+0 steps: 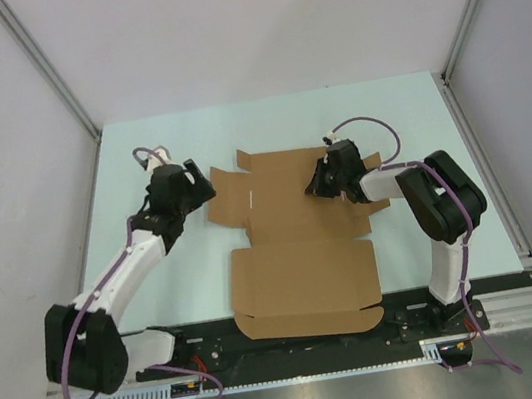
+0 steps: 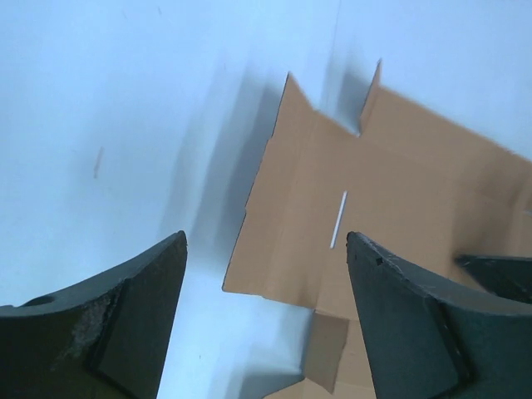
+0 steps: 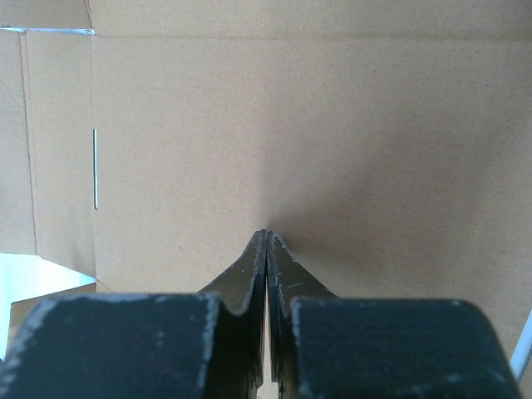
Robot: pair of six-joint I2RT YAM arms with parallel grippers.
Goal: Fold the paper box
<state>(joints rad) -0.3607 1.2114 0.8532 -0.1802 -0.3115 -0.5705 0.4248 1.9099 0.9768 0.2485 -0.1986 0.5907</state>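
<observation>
The left gripper point(image 1: 191, 183) hangs with its jaws wide apart, gripping nothing. It sits over the table point(image 1: 138, 159) just beside the left flaps of the paper box point(image 1: 290, 221). The right gripper point(image 3: 265, 237) has its fingers point(image 3: 249, 270) pressed together, tips touching the cardboard on the sheet's far right part, with nothing clamped between them. There are two grippers and one paper box. The box is a brown die-cut sheet lying opened out mid-table between the arms, its near edge close to the arm bases.
</observation>
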